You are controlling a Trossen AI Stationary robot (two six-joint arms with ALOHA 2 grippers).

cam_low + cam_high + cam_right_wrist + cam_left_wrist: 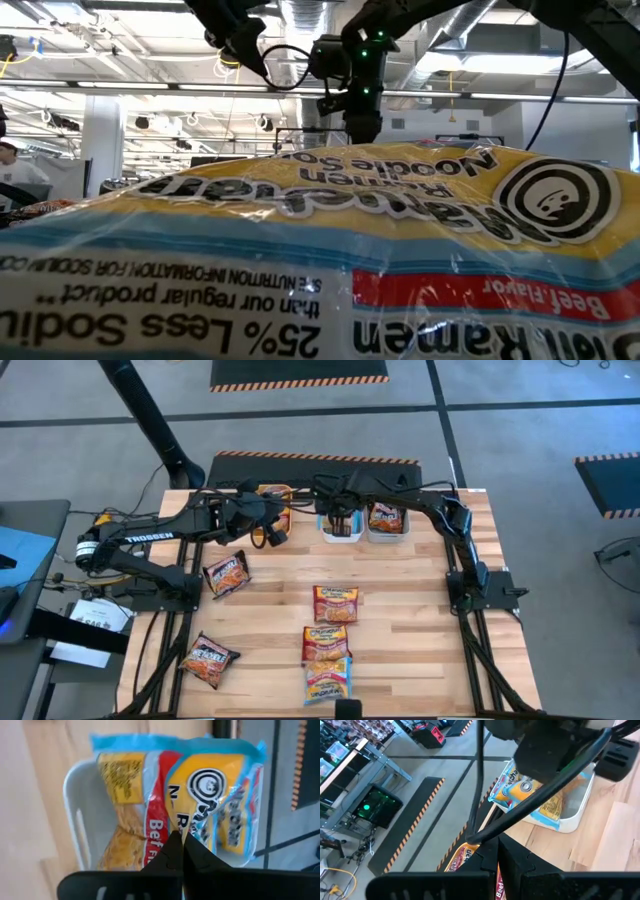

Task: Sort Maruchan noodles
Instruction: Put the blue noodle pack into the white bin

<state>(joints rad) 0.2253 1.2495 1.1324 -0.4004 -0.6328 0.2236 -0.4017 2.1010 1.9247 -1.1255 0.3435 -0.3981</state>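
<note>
packets loose on table: five (335,603); bins at far edge: three (386,520), each held packets; arms: two

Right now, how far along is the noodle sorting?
Done: light-blue crinkly packets sit in the white plastic bin, and one packet is in the grey bin. In hand: right gripper, jaws shut, holds a blue-edged packet over it; left gripper is shut and empty. Left: five loose packets on the wooden table.
</note>
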